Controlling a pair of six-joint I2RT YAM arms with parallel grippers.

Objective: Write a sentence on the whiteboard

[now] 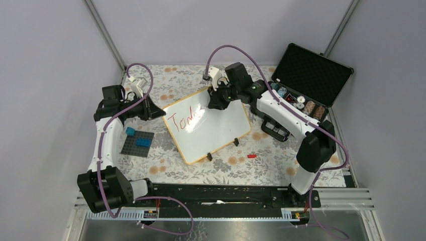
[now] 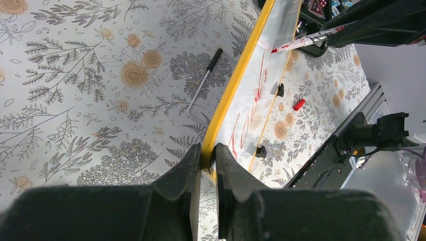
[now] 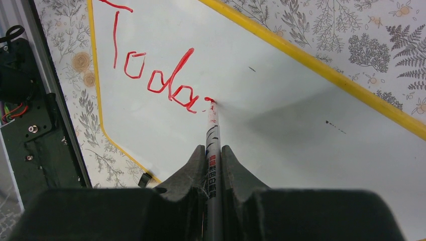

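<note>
The whiteboard [image 1: 211, 128] with its orange-yellow rim lies tilted in the middle of the table. Red handwriting [image 1: 183, 119] on it reads "Toda"; it also shows in the right wrist view [image 3: 161, 83]. My left gripper [image 2: 207, 153] is shut on the whiteboard's rim [image 2: 226, 95] at its left corner [image 1: 160, 111]. My right gripper [image 3: 213, 155] is shut on a grey marker [image 3: 213, 135]; its red tip touches the board just right of the last letter. In the top view this gripper [image 1: 217, 100] is over the board's far edge.
A black foam-lined case [image 1: 306, 75] stands open at the back right with small items along its front. A grey baseplate [image 1: 136, 144] with blue bricks lies at the left. A red marker cap [image 1: 251, 156] lies near the board's front. A black-sleeved metal stand sticks out behind the board.
</note>
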